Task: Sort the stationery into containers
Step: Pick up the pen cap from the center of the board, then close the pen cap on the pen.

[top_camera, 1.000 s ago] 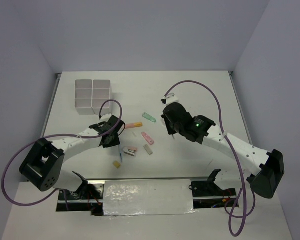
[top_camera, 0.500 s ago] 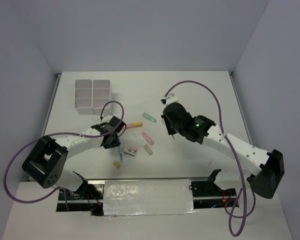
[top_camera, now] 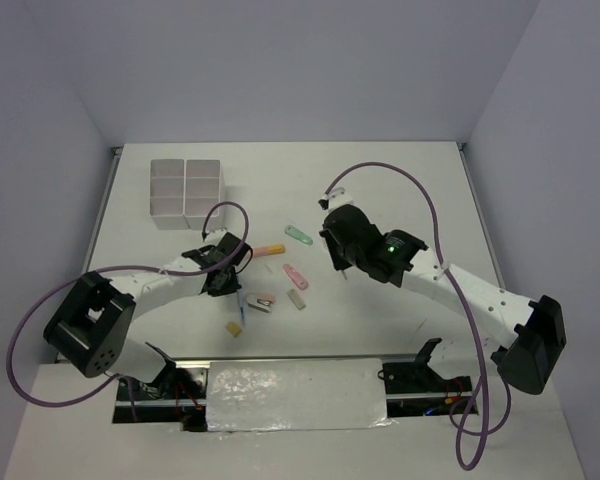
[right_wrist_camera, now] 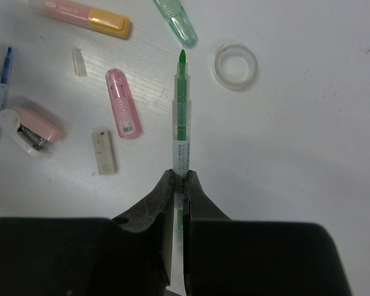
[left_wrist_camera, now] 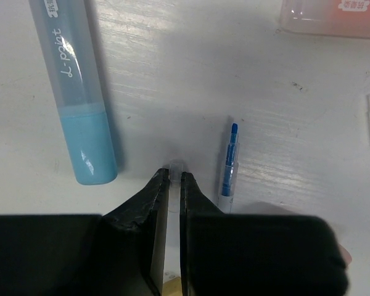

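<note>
My right gripper (right_wrist_camera: 180, 176) is shut on a thin green pen (right_wrist_camera: 182, 117) that points away from it; it also shows in the top view (top_camera: 342, 268). Ahead of it lie a green highlighter (right_wrist_camera: 176, 21), a clear tape ring (right_wrist_camera: 235, 66), a pink highlighter (right_wrist_camera: 123, 111), an orange-yellow highlighter (right_wrist_camera: 80, 17), a tan block (right_wrist_camera: 104, 151) and a pink stapler-like piece (right_wrist_camera: 28, 126). My left gripper (left_wrist_camera: 173, 176) is shut on a thin clear pen-like piece (left_wrist_camera: 174, 168), low at the table. A blue highlighter (left_wrist_camera: 74, 92) and a thin blue pen (left_wrist_camera: 229, 163) lie beside it. The white divided box (top_camera: 185, 190) stands at the back left.
A small yellow-tan piece (top_camera: 234, 328) lies near the front edge. A small clear eraser (right_wrist_camera: 79, 61) lies by the orange-yellow highlighter. The left arm's purple cable (top_camera: 230, 210) loops above the left gripper (top_camera: 223, 275). Grey walls close in the table on three sides.
The left arm's elbow has shifted a little toward the right and its gripper has settled by the blue pen. The right gripper has barely moved with the green pen.
</note>
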`<state>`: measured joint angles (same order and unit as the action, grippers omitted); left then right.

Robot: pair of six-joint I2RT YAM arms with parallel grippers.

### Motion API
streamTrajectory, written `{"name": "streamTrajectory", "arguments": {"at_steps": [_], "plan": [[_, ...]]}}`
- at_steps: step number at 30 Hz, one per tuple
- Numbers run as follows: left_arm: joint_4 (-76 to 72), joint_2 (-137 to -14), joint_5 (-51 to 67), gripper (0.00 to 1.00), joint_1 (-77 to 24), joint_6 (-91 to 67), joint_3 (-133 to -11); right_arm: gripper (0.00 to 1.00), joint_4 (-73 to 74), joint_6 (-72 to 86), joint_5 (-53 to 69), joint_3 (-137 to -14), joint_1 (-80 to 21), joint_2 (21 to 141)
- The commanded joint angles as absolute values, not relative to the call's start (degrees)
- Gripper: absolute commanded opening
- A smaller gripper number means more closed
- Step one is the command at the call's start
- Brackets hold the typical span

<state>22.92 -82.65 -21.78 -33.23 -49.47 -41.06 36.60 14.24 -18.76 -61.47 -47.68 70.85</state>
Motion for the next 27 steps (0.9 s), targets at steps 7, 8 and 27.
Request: {"name": "streamTrajectory", "arguments": {"at_steps": [7, 8, 27], "plan": [[25.6, -71.7, -21.2, 0.0, -33.4, -49.7, -42.9, 0.0, 30.3, 14.2, -13.8, -60.3, -46.6, 70.2], [26.2, -71.1, -21.4, 0.0, -33.3, -49.7, -43.6, 0.0, 30.1, 14.0, -13.3, -60.1, -46.6, 70.1], [13.5, -50.9, -16.7, 0.0, -33.4, -48.7, -47.3, 0.0, -3.1, 23.6, 17.7, -42.1, -48.3, 59.2]]}}
